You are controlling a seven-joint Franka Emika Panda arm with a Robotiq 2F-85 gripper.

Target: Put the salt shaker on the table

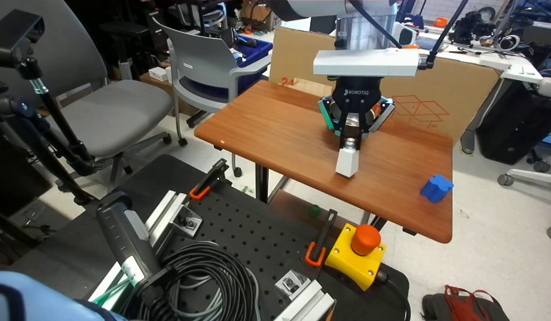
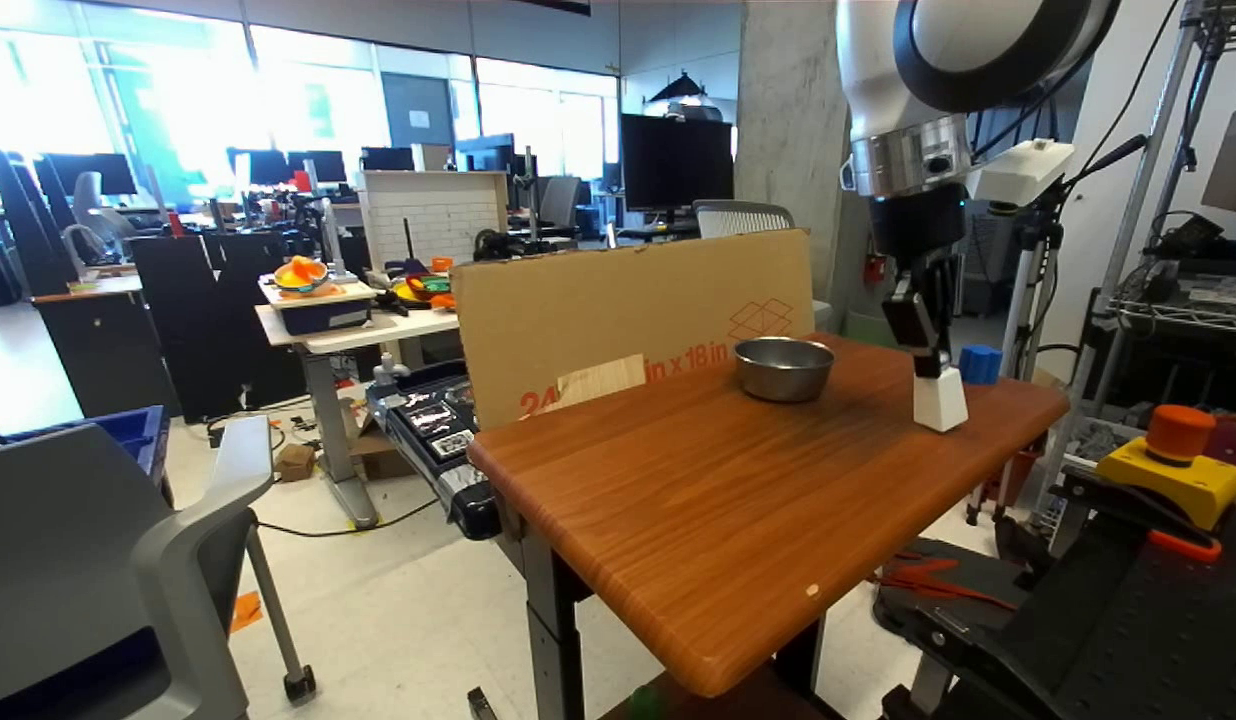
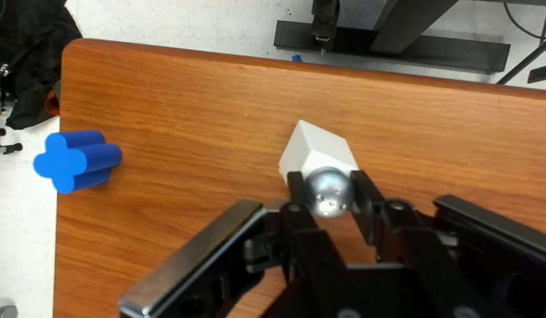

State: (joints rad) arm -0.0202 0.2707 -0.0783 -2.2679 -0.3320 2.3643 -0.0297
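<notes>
wooden table [image 2: 658, 490] cut off by the frame in wrist view. gripper [image 3: 327, 186]: fingers nearly together, pinching metal cap of white salt shaker [image 2: 940, 402], roughly upright near a long table edge; base contact hard to make out. steel bowl [image 2: 783, 374] whole in an exterior view.

White salt shaker [image 1: 347, 162], metal-topped, upright, on brown wooden table [image 2: 678, 510]

Ext. vws share table [image 1: 302, 138]; wrist vw overhead.
</notes>
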